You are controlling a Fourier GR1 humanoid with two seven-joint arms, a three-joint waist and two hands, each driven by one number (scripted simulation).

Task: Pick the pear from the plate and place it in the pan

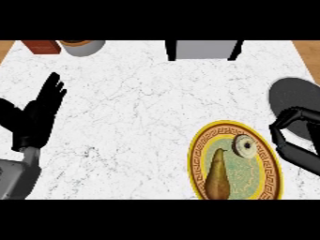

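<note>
The right hand's fingers (281, 140) are curled in a loose hook that holds nothing, just beside the right rim of the plate (268, 154), so the right hand (308, 140) sits between the plate and the dark pan (297, 96) behind it. The pear (217, 174) lies untouched on the plate's left half, stem pointing away, with a small doughnut (245, 145) between it and the hand. Reaching across could nudge the doughnut or roll the pear off the plate onto the surface (141, 117); the left hand (34, 115) rests spread open at far left.
</note>
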